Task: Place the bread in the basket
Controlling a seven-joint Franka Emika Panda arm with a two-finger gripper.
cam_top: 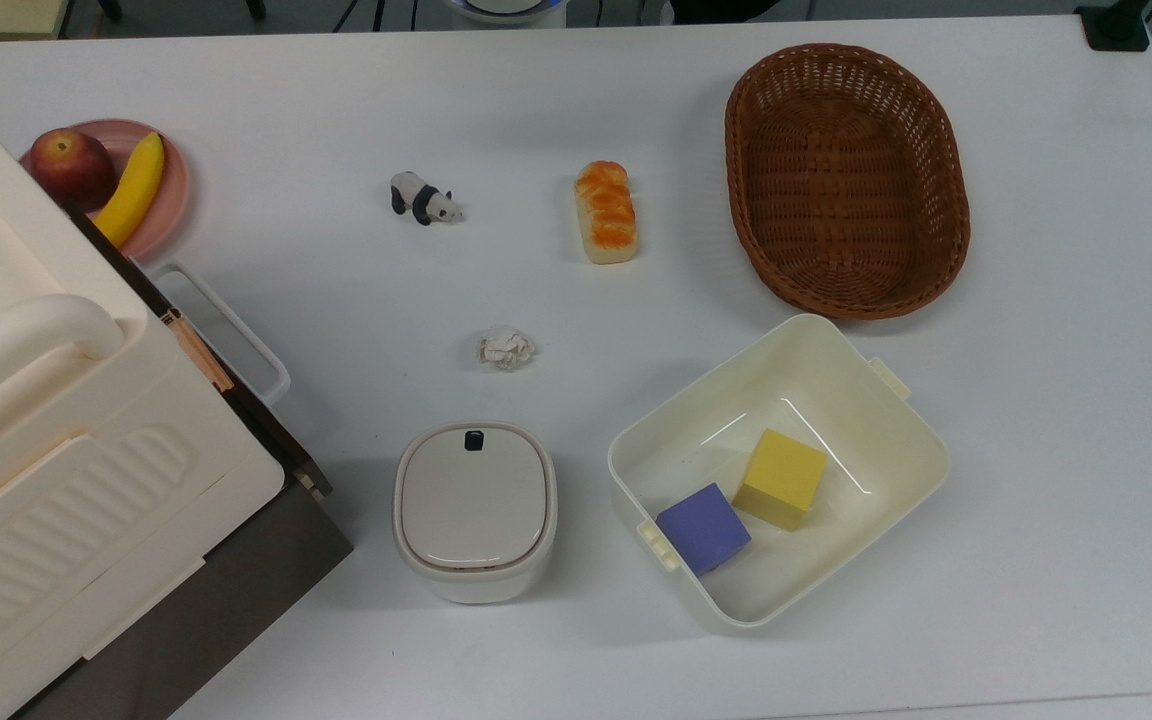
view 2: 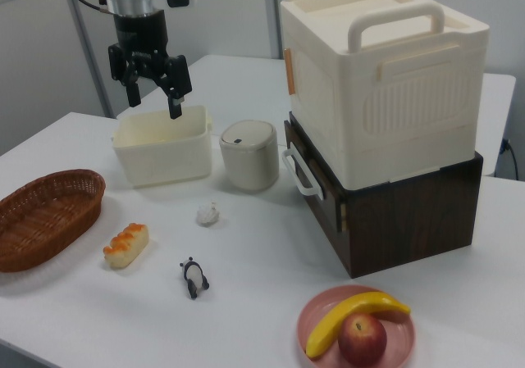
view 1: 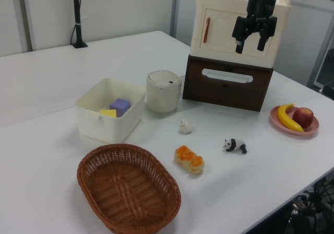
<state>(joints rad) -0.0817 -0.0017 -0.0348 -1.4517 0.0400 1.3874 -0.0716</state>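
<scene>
The bread (cam_top: 606, 212), a small loaf with an orange-brown glazed top, lies on the white table a little to the top view's left of the basket (cam_top: 846, 180). That basket is a large oval brown wicker one with nothing inside. In the left view the bread (view 1: 189, 159) lies just right of the basket (view 1: 129, 192). My gripper (view 1: 249, 47) hangs high above the table, open, nothing between its fingers, far from the loaf. In the right view the gripper (view 2: 153, 104) hovers over the cream bin, with the bread (view 2: 125, 245) and basket (view 2: 45, 212) lower left.
A toy panda (cam_top: 424, 198) and a crumpled paper ball (cam_top: 506, 347) lie near the loaf. A cream bin (cam_top: 876, 400) holds a yellow and a purple cube. A lidded pot (cam_top: 474, 510), a cream box on a brown drawer (cam_top: 56, 450) and a pink fruit plate (cam_top: 171, 190) stand at the top view's left.
</scene>
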